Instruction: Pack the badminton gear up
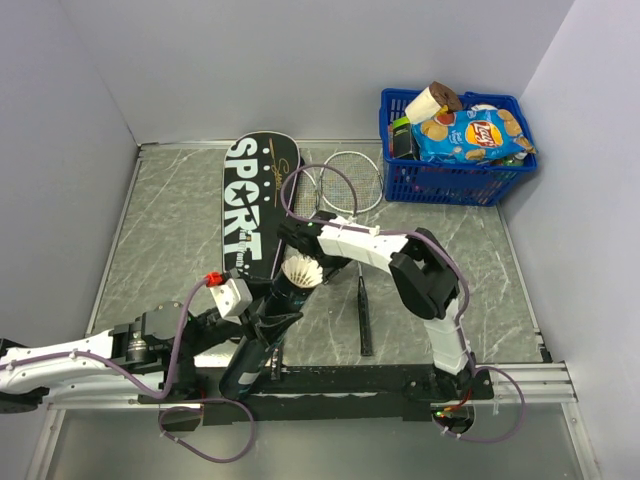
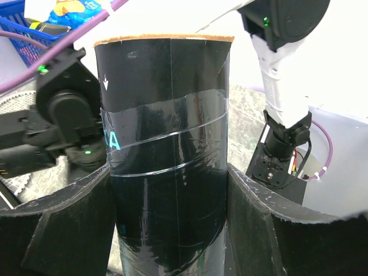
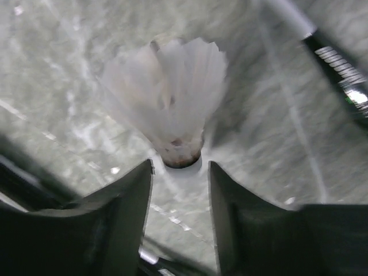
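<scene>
My left gripper is shut on the long black tube and holds it tilted with its open end up. A white feather shuttlecock sits at that upper end. In the right wrist view the shuttlecock lies feathers away, its cork just beyond the tips of my right gripper. That gripper's jaws stand apart and do not touch it. In the top view the right gripper hovers just behind the shuttlecock. The black "SPORT" cover lies flat behind, with two racket heads beside it.
A black racket handle lies on the table right of the tube. The blue basket of snack packets stands in the back right corner. Grey walls close in the table on the left, back and right.
</scene>
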